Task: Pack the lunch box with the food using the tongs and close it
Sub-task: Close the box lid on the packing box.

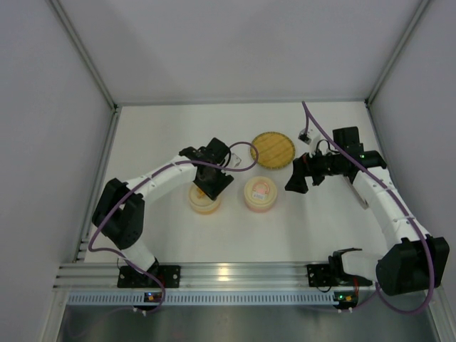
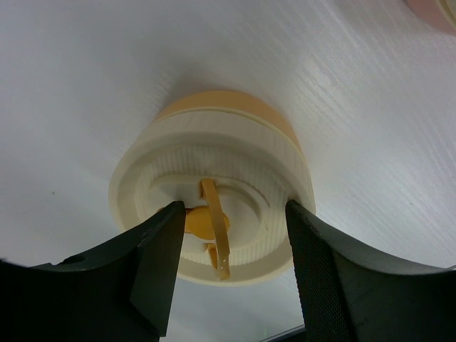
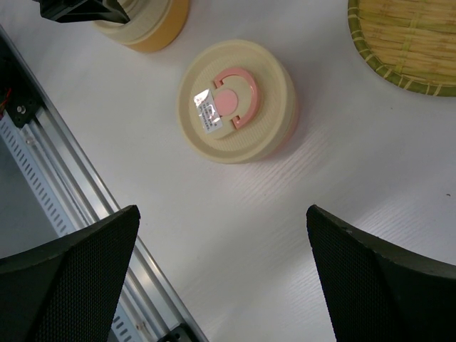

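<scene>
Dark fingers [image 2: 153, 278] of the left gripper [image 2: 235, 214] fill the bottom of the left wrist view. They hang right over the orange lunch box [image 2: 214, 139]. Its ribbed cream lid is on, and the slim orange handle [image 2: 214, 221] stands up in the gap between the jaws. Those jaws are parted, far wider than the handle. The left finger sits just beside the handle and the right one is over the lid's right rim. Nothing is pinched between them.

From above, that gripper [image 1: 211, 182] covers the box's upper edge, left of centre on the white table [image 1: 164, 135].

Over on the right wrist view, the right gripper [image 3: 222, 214] is spread wide. One mesh-faced finger sits at the lower left and the other at the lower right, with only bare table between them. Past them, upper centre, sits the pink lunch box [image 3: 274, 78], lid on, its pink handle lying flat. A small shiny label sits beside that handle.

At the upper right corner is the woven plate [image 3: 402, 39], apart from both boxes. A metal rail [image 3: 71, 178] runs diagonally down the left.

In the overhead view the pink box [image 1: 260, 194] sits just right of the orange one. The right gripper [image 1: 296, 178] hovers beside it, below the plate [image 1: 273, 137].
</scene>
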### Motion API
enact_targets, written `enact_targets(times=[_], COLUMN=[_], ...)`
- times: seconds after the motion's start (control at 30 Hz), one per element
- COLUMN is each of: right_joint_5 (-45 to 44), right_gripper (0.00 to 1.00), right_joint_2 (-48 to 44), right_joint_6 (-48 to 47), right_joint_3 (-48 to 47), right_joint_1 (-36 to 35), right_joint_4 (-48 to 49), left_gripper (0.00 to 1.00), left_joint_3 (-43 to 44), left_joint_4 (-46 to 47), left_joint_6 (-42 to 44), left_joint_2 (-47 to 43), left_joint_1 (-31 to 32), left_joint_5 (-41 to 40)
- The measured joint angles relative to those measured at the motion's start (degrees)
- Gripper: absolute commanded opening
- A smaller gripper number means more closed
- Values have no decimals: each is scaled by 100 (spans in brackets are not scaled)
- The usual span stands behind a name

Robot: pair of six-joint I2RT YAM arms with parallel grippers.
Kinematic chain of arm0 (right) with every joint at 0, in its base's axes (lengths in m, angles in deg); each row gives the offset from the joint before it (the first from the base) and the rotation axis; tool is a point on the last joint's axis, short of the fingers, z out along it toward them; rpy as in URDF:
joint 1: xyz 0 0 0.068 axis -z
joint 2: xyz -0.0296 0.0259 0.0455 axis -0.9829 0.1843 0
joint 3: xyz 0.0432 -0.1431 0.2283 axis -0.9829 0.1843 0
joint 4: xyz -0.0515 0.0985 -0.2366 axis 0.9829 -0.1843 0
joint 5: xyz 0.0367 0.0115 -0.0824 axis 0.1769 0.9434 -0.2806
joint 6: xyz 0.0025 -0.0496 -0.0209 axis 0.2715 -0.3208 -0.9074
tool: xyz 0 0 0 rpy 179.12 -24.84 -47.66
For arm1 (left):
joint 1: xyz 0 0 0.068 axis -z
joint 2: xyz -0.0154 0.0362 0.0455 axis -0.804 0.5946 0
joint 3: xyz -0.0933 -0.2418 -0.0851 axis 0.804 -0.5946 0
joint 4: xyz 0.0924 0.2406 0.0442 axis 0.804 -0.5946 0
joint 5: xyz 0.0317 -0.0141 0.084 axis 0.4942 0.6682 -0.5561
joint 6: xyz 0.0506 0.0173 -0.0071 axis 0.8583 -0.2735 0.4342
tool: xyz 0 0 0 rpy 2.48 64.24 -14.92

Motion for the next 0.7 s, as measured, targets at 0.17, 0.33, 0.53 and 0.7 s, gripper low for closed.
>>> enact_targets(times=[0.17,0.33,0.53,0.7], right_joint_5=[-2,0,0,2], right_gripper=[99,100,99,99], right_joint_2=[0,-2,-2,-2], right_joint_6=[0,0,4,13], right_joint_3=[0,0,0,-2], right_joint_1=[0,0,0,0], right_joint_4=[0,-2,-4,-4], left_gripper=[64,66,68,70], left_joint_3=[2,35,173,210], left_joint_4=[-2,-33,-125,-168], left_joint_6=[0,2,13,48], left_joint_2=[15,15,-17,-42], left_joint_1=[-2,-48,-131,-142], left_joint_5=[17,66,142,160])
